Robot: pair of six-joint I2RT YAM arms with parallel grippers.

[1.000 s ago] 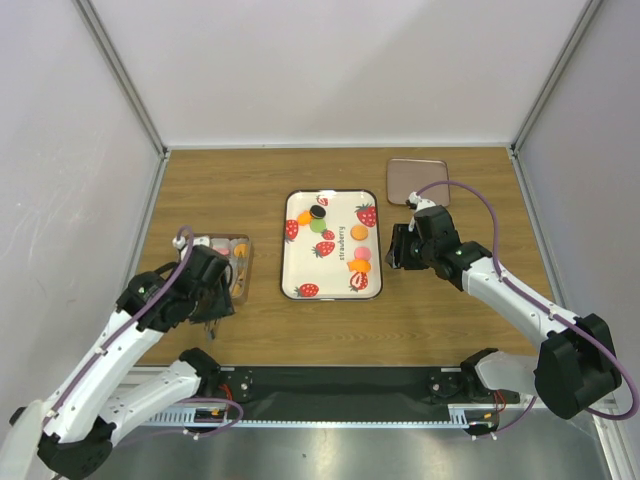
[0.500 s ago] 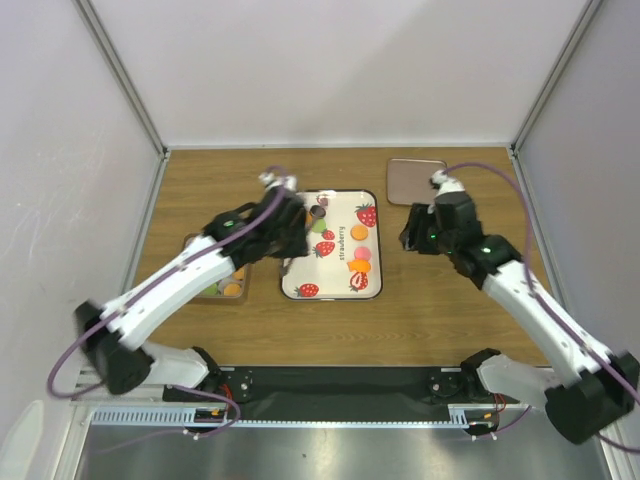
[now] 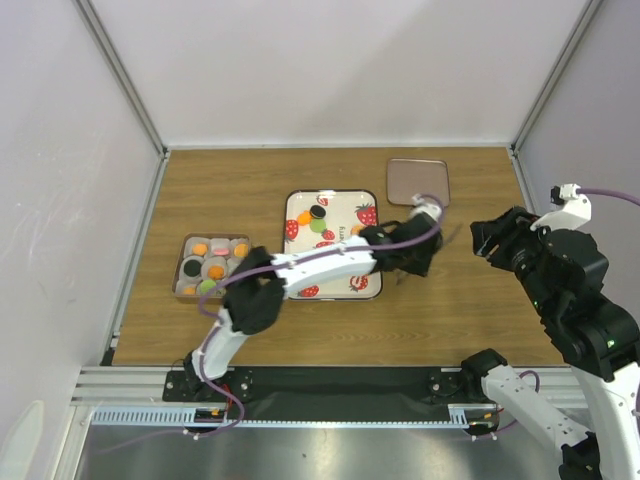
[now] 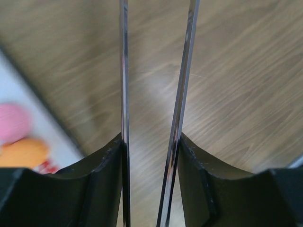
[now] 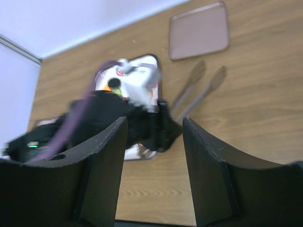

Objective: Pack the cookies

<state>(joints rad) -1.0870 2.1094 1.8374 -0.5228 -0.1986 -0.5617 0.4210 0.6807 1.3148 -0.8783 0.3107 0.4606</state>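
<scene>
Top external view: at the left of the wooden table (image 3: 470,320) sits a small box (image 3: 177,268) with round pockets, and several of the cookies (image 3: 215,272) lie in them: orange ones, a pink one, a black one and a green one.

In the middle stands a white tray (image 3: 338,212) printed with strawberries. More cookies lie on it. A black, an orange and a green one are bunched near its far left corner. A single orange one sits toward the right edge, and a pink and an orange one lie side by side near the right front corner.

The left arm reaches across the front of the tray, and the left gripper (image 3: 412,256) is just past the tray's right edge, low over the wood. Its fingers are clamped on a pair of tongs (image 5: 198,71). The wrist view shows the two thin blades held apart, with nothing between them and bare table beneath.

Farther back lies a flat brown lid (image 3: 418,181); the tongs point toward it.

At the far right, the right gripper (image 5: 154,127) is raised well above the table, its fingers about half open and holding nothing.
</scene>
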